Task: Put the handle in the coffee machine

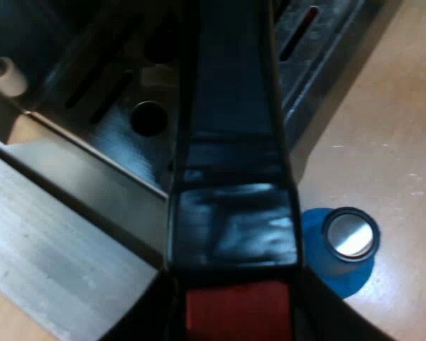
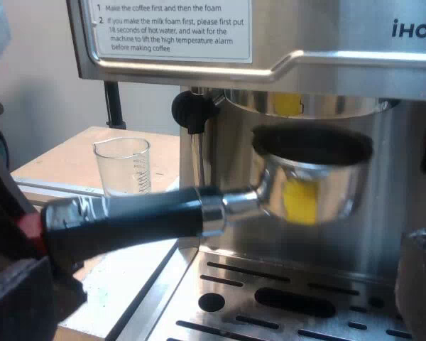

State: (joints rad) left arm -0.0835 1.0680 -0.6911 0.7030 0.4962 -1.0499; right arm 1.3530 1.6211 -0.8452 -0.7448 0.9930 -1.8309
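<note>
The coffee machine (image 2: 326,71) is the biggest thing here, a steel front with a printed instruction label (image 2: 174,28) above the brewing head. It stands on a pale wooden table (image 1: 390,106). At its base is the slotted drip tray (image 2: 284,298), which the left wrist view looks down on from above. The holder (image 2: 312,185) hangs in front of the machine, over the tray. Its metal cup sits just beneath the ring of the brewing head with a thin gap between them, so it is not seated in the machine. Its dark handle (image 2: 128,217) reaches away from the machine to the red end (image 1: 238,302). The left gripper (image 1: 234,320) is clamped on the handle there, with a black finger pressed against each side of it. The right gripper (image 2: 220,291) is back from the machine's front, and its fingers (image 2: 420,284) are wide apart with nothing held between them (the drip tray shows through the gap). A clear measuring glass (image 2: 123,165) stands upright on the table beside the machine, well apart from the holder. A blue tamper (image 1: 344,241) rests on the table near the tray's edge with its round metal face up. A black knob (image 2: 188,110) sticks out at the machine's side, near the brewing head.
</note>
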